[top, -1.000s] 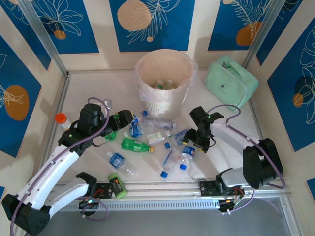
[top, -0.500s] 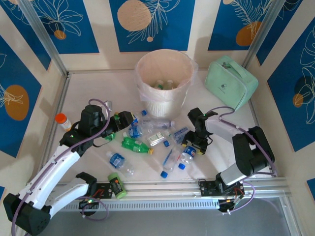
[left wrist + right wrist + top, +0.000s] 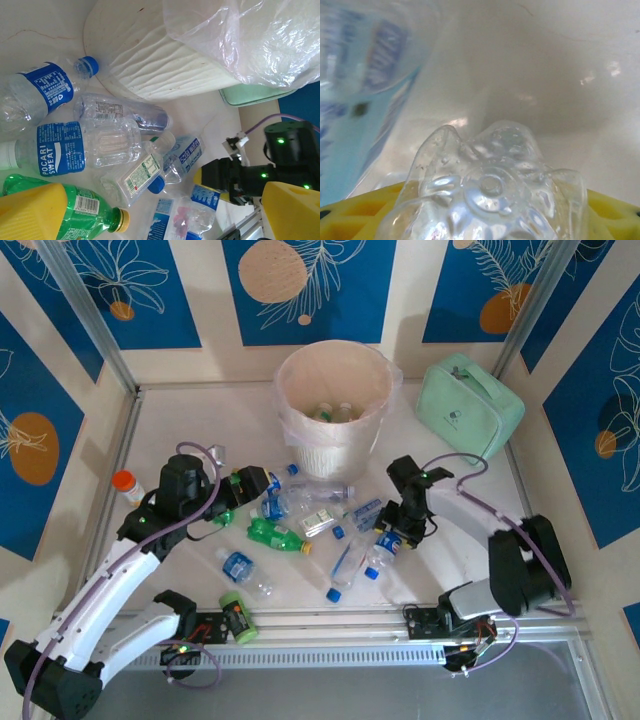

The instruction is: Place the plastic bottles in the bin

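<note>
Several plastic bottles lie scattered in front of the bin (image 3: pixel 296 368), a round cream wastebasket with a bag liner and a few bottles inside (image 3: pixel 330 412). My left gripper (image 3: pixel 252 486) hangs open over the pile, its yellow fingers (image 3: pixel 31 209) wide apart above a green bottle (image 3: pixel 82 210), a Pocari bottle (image 3: pixel 75 147) and a white-labelled clear one (image 3: pixel 135 177). My right gripper (image 3: pixel 398 528) is shut on a clear blue-labelled bottle (image 3: pixel 384 546). That bottle's ribbed base (image 3: pixel 490 195) sits between the yellow fingers (image 3: pixel 615 212).
A mint-green case (image 3: pixel 468 405) lies right of the bin. An orange-capped jar (image 3: pixel 124 483) stands by the left wall. A green can (image 3: pixel 235 618) lies at the front rail. More bottles (image 3: pixel 240 568) lie near the front edge.
My right gripper dipped left and down, then closed on the blue-labelled bottle. The left arm has barely moved.
</note>
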Controlling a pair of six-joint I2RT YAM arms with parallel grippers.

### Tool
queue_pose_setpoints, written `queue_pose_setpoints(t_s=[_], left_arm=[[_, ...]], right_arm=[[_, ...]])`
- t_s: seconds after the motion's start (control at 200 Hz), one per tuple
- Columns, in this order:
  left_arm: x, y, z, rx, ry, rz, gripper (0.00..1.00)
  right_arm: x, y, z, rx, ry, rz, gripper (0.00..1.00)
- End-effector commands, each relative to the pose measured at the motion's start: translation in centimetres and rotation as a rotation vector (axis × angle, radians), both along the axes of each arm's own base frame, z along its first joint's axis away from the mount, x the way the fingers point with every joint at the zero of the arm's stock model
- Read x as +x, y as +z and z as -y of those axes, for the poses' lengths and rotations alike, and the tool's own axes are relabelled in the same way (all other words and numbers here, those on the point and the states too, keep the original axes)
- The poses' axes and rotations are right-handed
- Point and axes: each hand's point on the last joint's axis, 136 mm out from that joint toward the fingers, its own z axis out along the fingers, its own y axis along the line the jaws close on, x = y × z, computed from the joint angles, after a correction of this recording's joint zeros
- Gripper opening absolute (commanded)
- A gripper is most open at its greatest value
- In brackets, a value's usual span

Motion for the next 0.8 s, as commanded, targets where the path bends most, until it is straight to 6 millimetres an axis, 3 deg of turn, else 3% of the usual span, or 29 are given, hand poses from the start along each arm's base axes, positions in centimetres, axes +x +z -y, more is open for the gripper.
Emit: queue_pose_setpoints(t_s=[0.0,0.09,0.245,0.41,0.595,0.795], left_arm=[[-0.1,1.2,0.1,-0.031,-0.013,0.021,1.0],[0.0,1.9,0.6,-0.065,-0.031,0.035,1.0],[0.1,4.1,2.5,-0.19,-0.103,0.074,1.0],[-0.9,7.7,6.0,-0.42,-0.305,0.1,1.0],[-1.7,10.8,8.4,-0.593,-0.419,0.134,1.0],[-2.4,13.4,11.7,-0.7,-0.517,0.142,1.0]], right_arm=[[-0.4,2.5,0.8,0.007,-0.023,0.083,0.53],[0.4,6.5,0.3,0.077,-0.009,0.227,0.52],[1.7,15.4,-1.1,0.242,0.006,0.512,0.5],[2.6,23.5,-3.6,0.451,0.044,0.758,0.49],[2.7,29.6,-6.0,0.614,0.096,0.903,0.49],[2.8,32.8,-7.6,0.74,0.11,0.987,0.49]])
